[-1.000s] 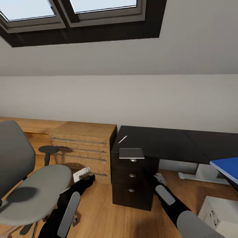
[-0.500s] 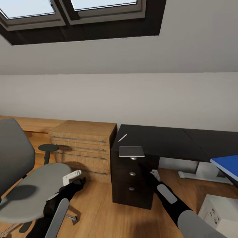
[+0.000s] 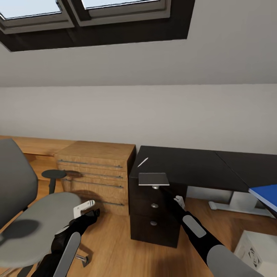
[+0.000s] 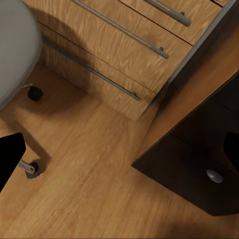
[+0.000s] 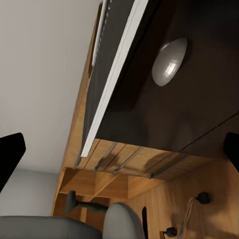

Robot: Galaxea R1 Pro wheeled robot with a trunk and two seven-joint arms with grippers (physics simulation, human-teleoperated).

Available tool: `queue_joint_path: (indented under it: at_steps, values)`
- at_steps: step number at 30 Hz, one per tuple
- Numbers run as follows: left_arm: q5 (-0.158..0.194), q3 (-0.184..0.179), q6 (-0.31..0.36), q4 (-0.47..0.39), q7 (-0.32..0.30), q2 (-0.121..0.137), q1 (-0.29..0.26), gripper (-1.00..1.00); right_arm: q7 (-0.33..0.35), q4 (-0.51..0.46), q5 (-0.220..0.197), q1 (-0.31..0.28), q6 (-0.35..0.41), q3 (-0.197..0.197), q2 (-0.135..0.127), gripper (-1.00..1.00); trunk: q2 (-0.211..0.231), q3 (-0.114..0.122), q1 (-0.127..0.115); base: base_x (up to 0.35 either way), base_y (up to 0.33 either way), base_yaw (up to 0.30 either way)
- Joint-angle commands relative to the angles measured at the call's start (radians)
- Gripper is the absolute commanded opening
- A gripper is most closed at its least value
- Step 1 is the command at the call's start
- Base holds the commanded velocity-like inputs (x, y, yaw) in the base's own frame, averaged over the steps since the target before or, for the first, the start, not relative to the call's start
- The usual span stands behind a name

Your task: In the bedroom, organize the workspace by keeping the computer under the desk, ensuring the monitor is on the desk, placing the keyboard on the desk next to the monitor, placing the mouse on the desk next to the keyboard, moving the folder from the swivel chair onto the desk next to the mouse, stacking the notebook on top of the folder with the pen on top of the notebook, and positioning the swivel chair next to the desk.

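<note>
notebook (image 3: 153, 179) sits at the desk (image 3: 192, 165) corner around 12 o'clock, pen (image 3: 142, 162) just behind it. your right gripper (image 3: 178, 201) has crept up under that corner since a second ago and the left gripper (image 3: 85, 207) dropped back; both jaws look released, holding nothing. folder (image 3: 265, 195) waits at 3 o'clock.

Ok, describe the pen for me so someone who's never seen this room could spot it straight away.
Start at the glossy black desk under the sloped ceiling, and go to its end beside the light wood drawer unit. Near that corner lies the pen, a thin short white stick set at a slant. Just in front of it, at the desk's edge, is the notebook, which is flat, square and dark grey, not thin and white.
</note>
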Motion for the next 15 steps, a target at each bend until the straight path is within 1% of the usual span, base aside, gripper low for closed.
queue_joint_path:
  at_steps: [1, 4, 9, 13, 15]
  values:
    - [0.010, -0.001, 0.002, -0.001, 0.010, 0.000, -0.001, 1.00, 0.002, 0.000, -0.010, -0.001, 0.001, 0.005, -0.001, 1.00, -0.001, -0.001, 0.000, 0.065, 0.000, 0.000]
    - [0.010, -0.001, 0.002, 0.000, 0.010, 0.000, -0.001, 1.00, 0.001, 0.001, -0.010, -0.001, 0.001, 0.005, -0.001, 1.00, -0.001, -0.001, 0.000, 0.044, 0.000, 0.000]
    - [0.010, -0.001, 0.002, 0.000, 0.010, 0.001, -0.001, 1.00, 0.000, 0.002, -0.009, -0.001, 0.001, 0.006, -0.001, 1.00, -0.001, -0.001, 0.000, 0.186, 0.040, 0.000]
    - [0.012, -0.001, 0.001, 0.000, 0.010, 0.003, -0.001, 1.00, -0.003, 0.004, -0.010, -0.001, 0.001, 0.006, -0.001, 1.00, -0.001, -0.001, 0.000, 0.079, 0.017, 0.000]
    - [0.012, -0.001, 0.000, 0.000, 0.010, 0.003, -0.001, 1.00, -0.004, 0.029, -0.011, -0.001, 0.002, 0.006, 0.000, 1.00, -0.001, -0.001, 0.000, 0.100, 0.032, 0.000]
